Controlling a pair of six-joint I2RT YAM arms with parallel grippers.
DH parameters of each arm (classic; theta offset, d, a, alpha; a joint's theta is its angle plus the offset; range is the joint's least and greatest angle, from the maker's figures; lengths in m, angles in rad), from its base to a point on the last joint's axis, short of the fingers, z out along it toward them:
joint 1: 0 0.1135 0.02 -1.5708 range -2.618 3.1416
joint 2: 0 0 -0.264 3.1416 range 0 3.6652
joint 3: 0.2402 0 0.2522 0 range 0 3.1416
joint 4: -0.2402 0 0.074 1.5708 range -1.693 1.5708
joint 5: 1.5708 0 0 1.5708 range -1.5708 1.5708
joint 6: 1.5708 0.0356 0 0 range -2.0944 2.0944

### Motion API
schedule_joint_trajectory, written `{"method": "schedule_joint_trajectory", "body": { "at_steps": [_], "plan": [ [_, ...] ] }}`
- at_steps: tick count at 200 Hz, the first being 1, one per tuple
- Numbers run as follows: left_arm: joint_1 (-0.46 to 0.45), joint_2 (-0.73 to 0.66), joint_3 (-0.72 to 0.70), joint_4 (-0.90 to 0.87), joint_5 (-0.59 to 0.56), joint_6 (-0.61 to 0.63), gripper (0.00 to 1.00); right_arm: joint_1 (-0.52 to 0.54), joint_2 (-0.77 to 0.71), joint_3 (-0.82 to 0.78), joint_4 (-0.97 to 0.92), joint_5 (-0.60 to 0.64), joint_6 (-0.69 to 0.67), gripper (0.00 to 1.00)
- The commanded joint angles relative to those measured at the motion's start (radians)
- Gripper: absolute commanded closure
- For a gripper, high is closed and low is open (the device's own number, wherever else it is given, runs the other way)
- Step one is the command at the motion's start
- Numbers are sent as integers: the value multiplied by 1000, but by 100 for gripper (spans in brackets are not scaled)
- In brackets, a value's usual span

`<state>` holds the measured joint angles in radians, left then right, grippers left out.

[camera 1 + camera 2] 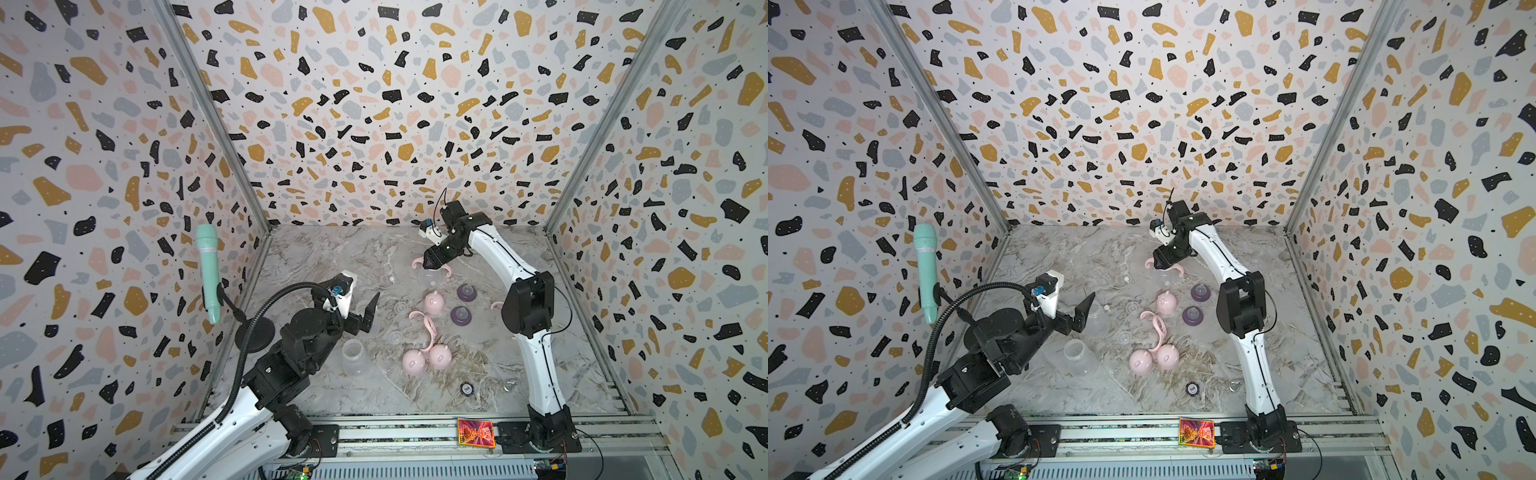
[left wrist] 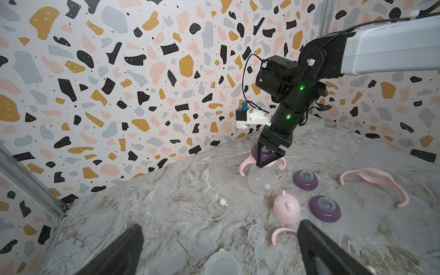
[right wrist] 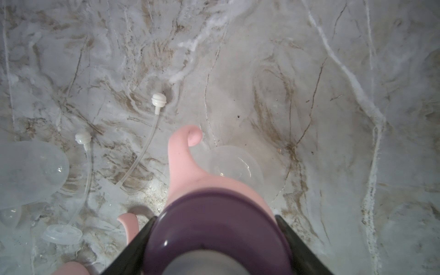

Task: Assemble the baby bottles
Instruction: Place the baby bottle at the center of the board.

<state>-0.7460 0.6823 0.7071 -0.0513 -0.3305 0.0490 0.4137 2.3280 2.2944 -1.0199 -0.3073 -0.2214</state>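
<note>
Your right gripper (image 2: 270,159) clamps the collar (image 3: 204,214) on the bottle (image 2: 260,178) at twelve o'clock. Your left gripper (image 2: 219,229) hangs open at nine o'clock.

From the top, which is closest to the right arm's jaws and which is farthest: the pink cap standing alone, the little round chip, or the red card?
In a top view:
1. Lone pink cap, mid-table.
2. Round chip, near the table's front edge.
3. Red card, on the front rail.
</note>
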Motion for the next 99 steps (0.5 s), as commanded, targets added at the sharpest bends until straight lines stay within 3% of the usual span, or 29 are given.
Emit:
{"method": "schedule_joint_trajectory", "body": {
  "at_steps": [1,24,40,83,99],
  "plan": [
    [4,-1,-9,11,8,11,0,-8,-5,22,-5,-9,8,90],
    [4,6,-8,6,11,12,0,-9,4,9,-1,-6,13,77],
    [4,9,-6,5,11,12,0,-9,-2,-6,11,-6,18,55],
    [5,17,-8,3,16,14,0,-9,-65,-58,93,-18,35,22],
    [4,19,-9,1,23,13,0,-10,-96,-73,119,-24,40,16]
  ]
}}
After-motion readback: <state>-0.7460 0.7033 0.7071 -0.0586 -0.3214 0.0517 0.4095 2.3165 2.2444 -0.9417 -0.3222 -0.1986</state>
